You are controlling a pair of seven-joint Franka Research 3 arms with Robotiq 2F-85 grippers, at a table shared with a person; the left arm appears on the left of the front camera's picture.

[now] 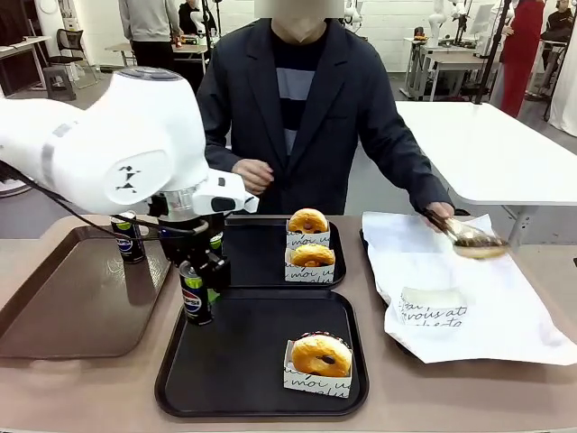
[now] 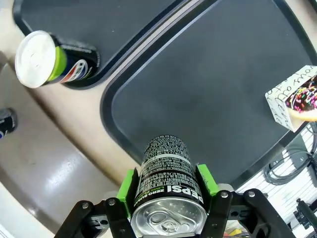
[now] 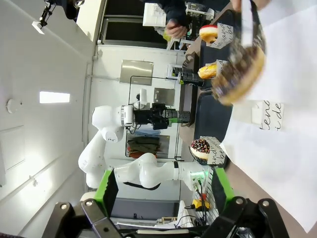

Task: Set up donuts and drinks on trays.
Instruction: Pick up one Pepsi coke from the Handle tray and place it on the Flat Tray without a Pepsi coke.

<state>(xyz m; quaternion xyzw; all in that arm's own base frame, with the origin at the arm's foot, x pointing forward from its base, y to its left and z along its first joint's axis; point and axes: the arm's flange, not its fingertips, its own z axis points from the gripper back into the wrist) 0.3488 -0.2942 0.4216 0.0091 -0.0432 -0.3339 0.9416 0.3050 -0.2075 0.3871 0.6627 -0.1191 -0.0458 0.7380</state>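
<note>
My left gripper [image 1: 206,275] [image 2: 168,191] is shut on an upright black Pepsi can [image 1: 193,305] [image 2: 166,163] over the left end of the near black tray [image 1: 243,361] [image 2: 213,89]. That tray holds one sleeved chocolate-iced donut [image 1: 320,359] [image 2: 299,99]. The far black tray [image 1: 257,257] [image 2: 99,20] carries two sleeved donuts [image 1: 309,242] and a second can [image 2: 49,59] at its left end. The person's tongs hold a chocolate donut [image 1: 478,242] [image 3: 240,74] over white paper [image 1: 505,298]. In its own wrist view, my right gripper [image 3: 166,198] is open and holds nothing.
A brown tray [image 1: 81,298] at the left holds another can [image 1: 129,236] [image 2: 5,121]. An empty printed paper sleeve [image 1: 433,307] lies on the white paper at the right. The person stands at the far edge, one hand [image 1: 252,176] near the far tray.
</note>
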